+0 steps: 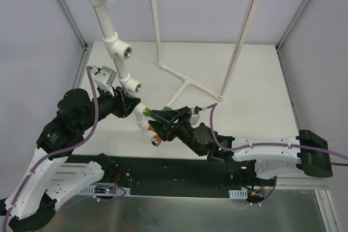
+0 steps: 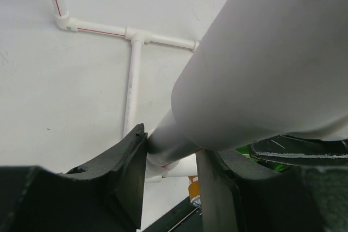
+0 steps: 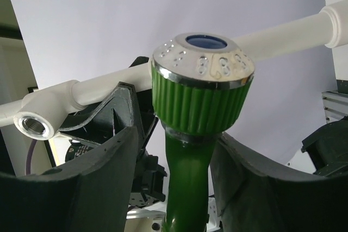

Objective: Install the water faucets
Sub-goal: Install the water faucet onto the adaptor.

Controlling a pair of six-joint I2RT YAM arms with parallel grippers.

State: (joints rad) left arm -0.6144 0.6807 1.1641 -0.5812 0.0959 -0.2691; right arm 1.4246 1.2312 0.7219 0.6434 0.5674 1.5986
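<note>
**Right pincer slack around green faucet, seating unverified**

Right wrist: right gripper [image 3: 176, 150] has its jaws spread, straddling the stem of the green plastic faucet with ribbed cap and shiny silver round end [image 3: 200, 99]. There's a gap on one side, so no pinch. An empty white tee fitting with metal threaded hole [image 3: 33, 125] shows behind.

Left wrist: left gripper [image 2: 171, 145] is clamped on the white plastic pipe riser [image 2: 261, 69].

Top: the green faucet sits at the riser's low fitting. The orange plastic faucet [image 1: 157, 132] is just below it, silver end down. I can't see thread engagement on either.

Risks, my read:
- If green is barely a turn in, it sags or drops with nothing holding it.
- A finger catching the cap on pull-back could unscrew it.
- If the left clamp slips, the riser twists and the thread crosses.
</note>
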